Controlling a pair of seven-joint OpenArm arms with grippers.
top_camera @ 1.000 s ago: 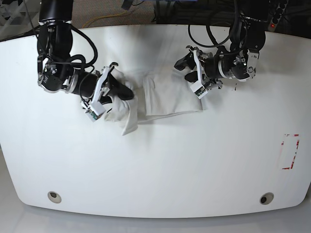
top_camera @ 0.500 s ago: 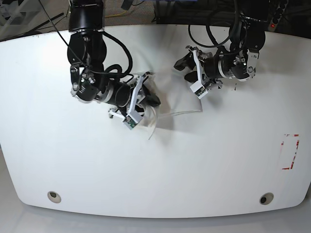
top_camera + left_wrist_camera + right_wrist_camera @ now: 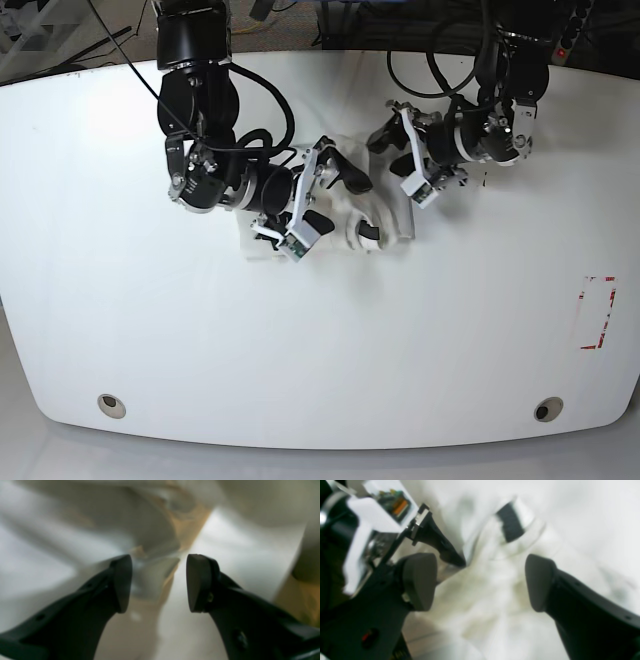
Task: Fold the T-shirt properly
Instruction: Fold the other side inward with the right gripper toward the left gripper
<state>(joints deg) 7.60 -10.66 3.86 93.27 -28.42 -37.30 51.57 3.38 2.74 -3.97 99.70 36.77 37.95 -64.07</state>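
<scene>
The T-shirt (image 3: 375, 215) lies bunched mid-surface (image 3: 320, 340) between both arms. The left gripper holds the T-shirt with jaws half shut, and the right gripper (image 3: 480, 580) hovers with jaws wide, empty, likely positioned to regrasp edges.

The white table (image 3: 320, 340) lies bare across its whole near half and along both outer sides, so a gripper has wide passage there. The crowding is all at the far middle: the right gripper (image 3: 335, 198) and the left gripper (image 3: 390, 150) stand near each other over the bunched T-shirt (image 3: 375, 215), leaving only a narrow lane between them. In the right wrist view the left arm's white camera mount (image 3: 370, 520) and a dark finger (image 3: 440, 545) fill the upper left, close to that gripper's spread jaws (cloth fills the rest). Red tape marks (image 3: 597, 312) lie flat by the table's edge.
</scene>
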